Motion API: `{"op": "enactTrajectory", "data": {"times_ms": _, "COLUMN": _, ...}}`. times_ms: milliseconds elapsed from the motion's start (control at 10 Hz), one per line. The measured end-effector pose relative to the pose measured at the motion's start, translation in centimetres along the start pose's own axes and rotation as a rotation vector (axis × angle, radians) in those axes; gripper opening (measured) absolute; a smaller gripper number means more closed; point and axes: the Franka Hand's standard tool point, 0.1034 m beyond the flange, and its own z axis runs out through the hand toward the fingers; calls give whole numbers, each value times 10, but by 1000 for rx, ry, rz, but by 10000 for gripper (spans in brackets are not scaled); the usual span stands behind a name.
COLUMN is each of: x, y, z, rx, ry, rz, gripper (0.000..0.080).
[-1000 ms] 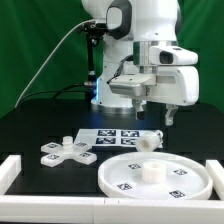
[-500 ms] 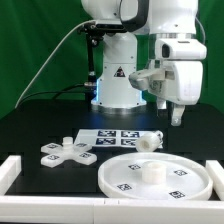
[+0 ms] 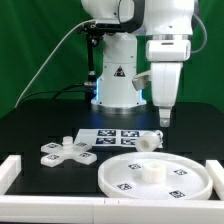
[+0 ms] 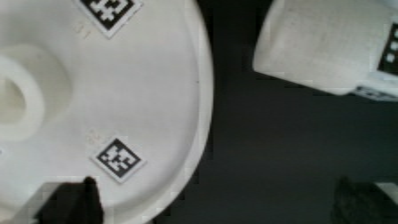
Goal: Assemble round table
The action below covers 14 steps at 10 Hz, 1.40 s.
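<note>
The large round disc [image 3: 155, 176] lies flat at the front of the table, with a raised hub [image 3: 150, 169] in its middle. The short thick leg [image 3: 148, 141] lies on its side just behind the disc. The cross-shaped base [image 3: 62, 152] sits at the exterior view's left. My gripper [image 3: 163, 119] hangs above the table, pointing down, a little to the right of the leg. In the wrist view the gripper [image 4: 217, 205] is open and empty. Its fingertips [image 4: 71, 198] are far apart, over the disc's edge [image 4: 125, 90] and the dark table, with the leg [image 4: 329, 50] beyond.
The marker board [image 3: 112, 134] lies behind the disc, between the base and the leg. A white border rim [image 3: 10, 174] runs along the front left and the right side [image 3: 216, 166]. The arm's pedestal [image 3: 115, 90] stands at the back.
The gripper has swung to the exterior view's right and turned about its upright axis, still pointing straight down. The table parts have not moved.
</note>
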Motion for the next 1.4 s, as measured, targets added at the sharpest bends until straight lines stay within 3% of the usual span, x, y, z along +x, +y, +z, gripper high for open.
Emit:
{"op": "enactTrajectory", "data": {"times_ms": 400, "x": 5, "y": 7, "z": -1, "rx": 27, "ry": 43, "rz": 628, "gripper": 649}}
{"op": "enactTrajectory", "data": {"times_ms": 600, "x": -2, "y": 10, "z": 2, "rx": 39, "ry": 73, "rz": 777, "gripper": 649}}
{"op": "enactTrajectory", "data": {"times_ms": 1000, "x": 1, "y": 8, "z": 2, "rx": 65, "ry": 75, "rz": 1022, "gripper": 649}}
{"op": "enactTrajectory", "data": {"times_ms": 1200, "x": -13, "y": 17, "z": 6, "rx": 124, "ry": 60, "rz": 1259, "gripper": 648}}
{"op": "enactTrajectory", "data": {"times_ms": 1400, "x": -10, "y": 14, "z": 7, "rx": 175, "ry": 34, "rz": 1558, "gripper": 648}}
